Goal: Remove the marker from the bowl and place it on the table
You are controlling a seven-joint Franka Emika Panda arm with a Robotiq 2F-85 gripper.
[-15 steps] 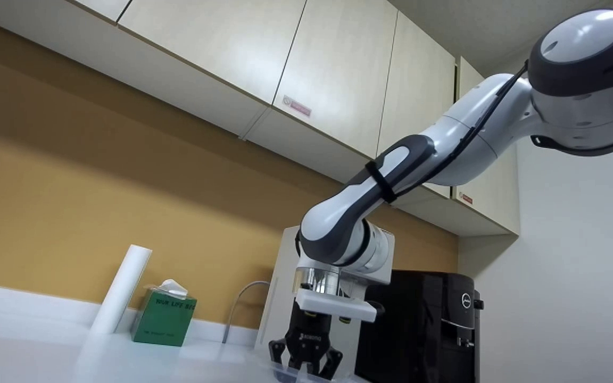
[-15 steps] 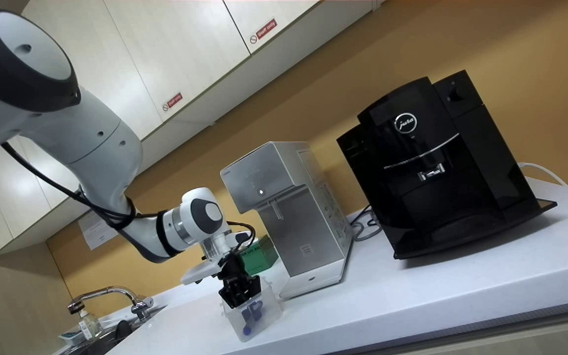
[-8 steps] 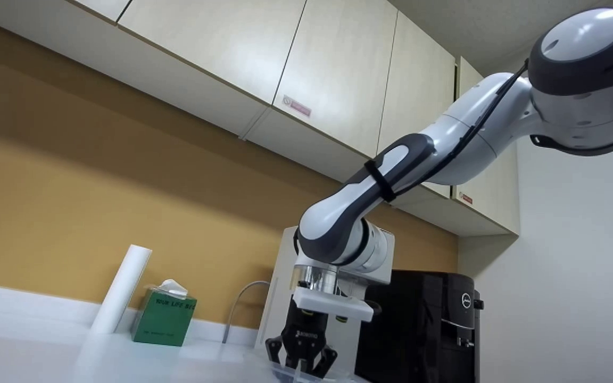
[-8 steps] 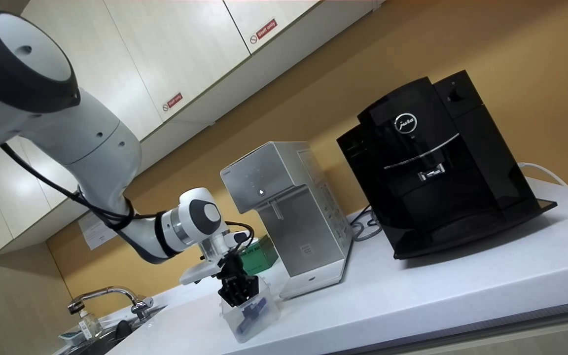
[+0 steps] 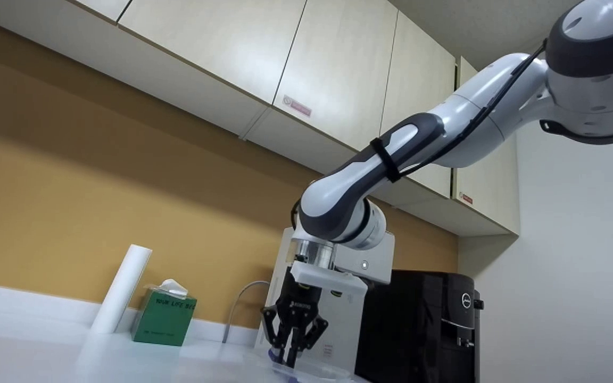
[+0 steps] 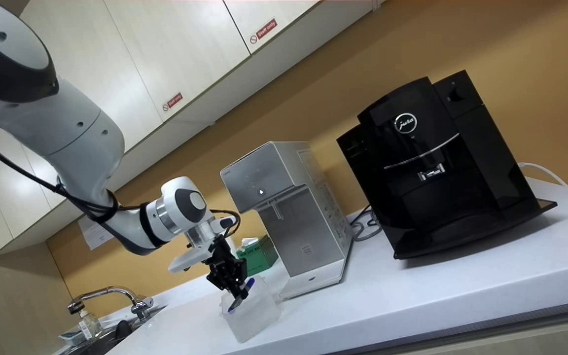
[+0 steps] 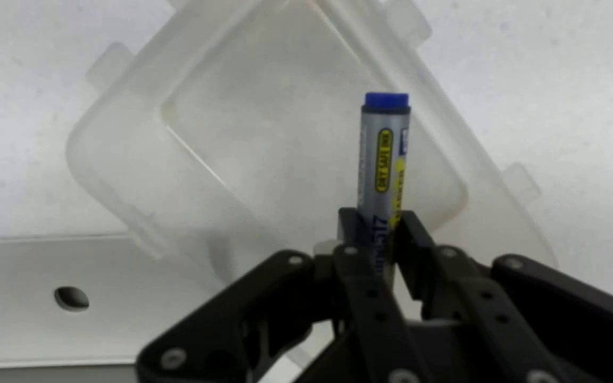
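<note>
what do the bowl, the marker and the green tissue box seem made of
Bowl: probably plastic, smooth and translucent, going by its milky walls and moulded rim tabs.
Marker: a softly shiny grey barrel with printed lettering, perhaps plastic, though metal is possible.
Tissue box: likely printed cardboard, from its flat, lettered faces.

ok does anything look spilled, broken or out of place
Nothing looks spilled, broken or out of place. In an exterior view the white roll leans, but the cabinets slant too, so that's probably camera tilt. The marker held between the fingers fits the task.
</note>
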